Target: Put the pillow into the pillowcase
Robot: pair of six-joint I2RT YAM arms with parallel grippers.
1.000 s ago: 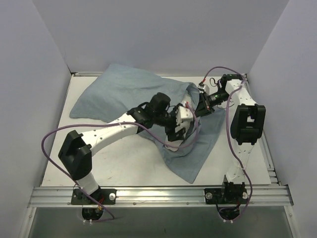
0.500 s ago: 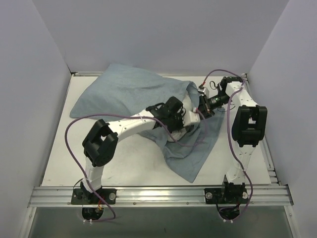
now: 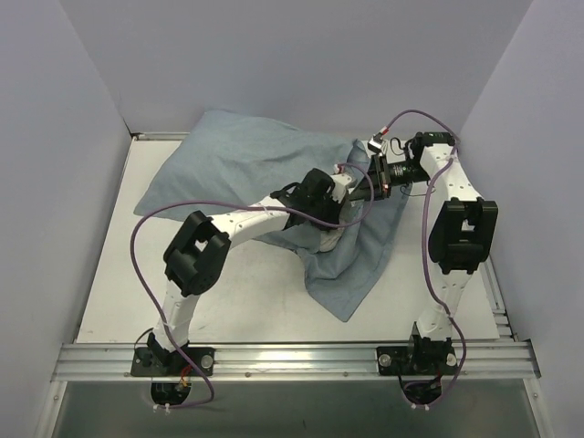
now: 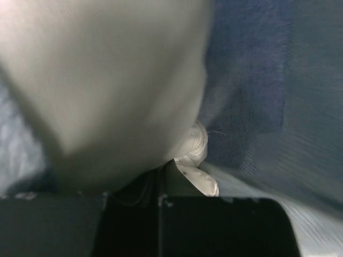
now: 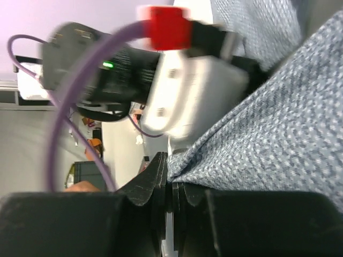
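Note:
The grey-blue pillowcase lies across the back of the table, bulging at the left, with its open end at the right. Only a small white piece of the pillow shows at the opening from above. My left gripper reaches into that opening. In the left wrist view the white pillow fills the upper left, blue pillowcase cloth lies to the right, and the left gripper is shut at the pillow's seamed corner. My right gripper is shut on the pillowcase's edge, its tips pinching the cloth.
The pillowcase's loose end drapes toward the front right. White walls close the table in on the left, back and right. Purple cables loop beside both arms. The left arm's wrist with a red tag hangs close in front of the right camera.
The left gripper went from open to shut and moved down into the opening. The pillowcase's bulge shifted toward the back. The right gripper rose slightly with the edge.

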